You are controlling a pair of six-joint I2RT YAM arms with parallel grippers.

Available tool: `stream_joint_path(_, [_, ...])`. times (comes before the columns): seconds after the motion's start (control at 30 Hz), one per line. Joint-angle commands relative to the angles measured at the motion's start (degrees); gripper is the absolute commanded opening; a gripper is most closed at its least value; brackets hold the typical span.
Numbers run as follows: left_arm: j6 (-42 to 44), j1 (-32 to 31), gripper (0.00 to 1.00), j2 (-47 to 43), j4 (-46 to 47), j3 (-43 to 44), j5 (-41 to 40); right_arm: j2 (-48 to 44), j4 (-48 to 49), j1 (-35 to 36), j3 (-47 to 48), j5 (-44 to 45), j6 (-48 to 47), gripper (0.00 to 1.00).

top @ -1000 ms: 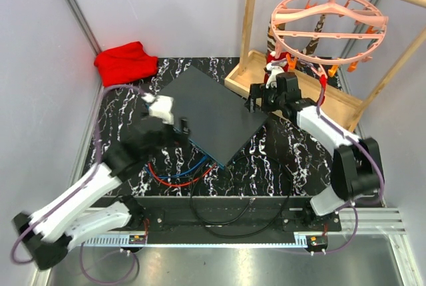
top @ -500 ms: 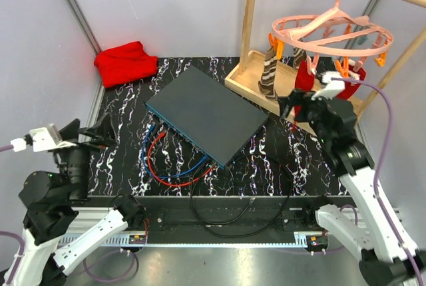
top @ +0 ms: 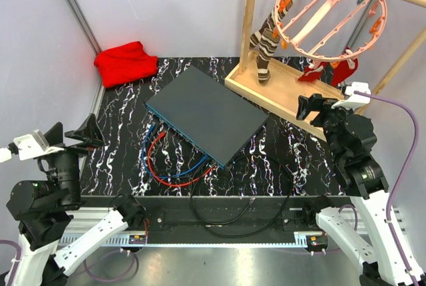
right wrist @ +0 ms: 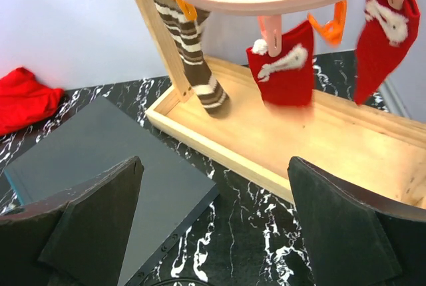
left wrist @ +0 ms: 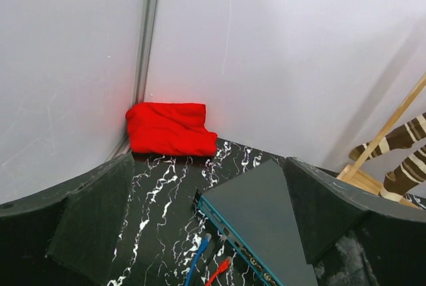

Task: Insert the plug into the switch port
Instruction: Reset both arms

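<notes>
Switch [top: 206, 114] lies flat and askew mid-counter [top: 279, 159], its teal edge [top: 188, 141] facing near-left; red cable [top: 165, 166] and blue cable [top: 193, 165] loop on the counter just before that edge; their plug ends [left wrist: 223, 265] sit close to the sockets, whether seated I cannot tell; a plug is likely light, hard plastic with a brittle latch, best pinched across its body just behind the tip; the springy cable may tug it askew; the switch may slide, so brace its far edge; left gripper [left wrist: 208, 161] and right gripper [right wrist: 214, 165] are spread, empty, well apart from it.
</notes>
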Motion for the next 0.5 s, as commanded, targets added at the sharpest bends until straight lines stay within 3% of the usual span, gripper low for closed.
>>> stream_joint_path(0.0, [3.06, 0.07, 0.99, -1.3, 3.44, 0.91, -1.75, -1.02, 0.17, 0.19, 1.56, 3.61, -1.07, 1.0])
stream_joint_path(0.47, [4.64, -0.02, 0.99, -3.85, 3.97, 1.44, -1.23, -2.16, 0.52, 0.19, 1.82, 5.81, -1.68, 1.0])
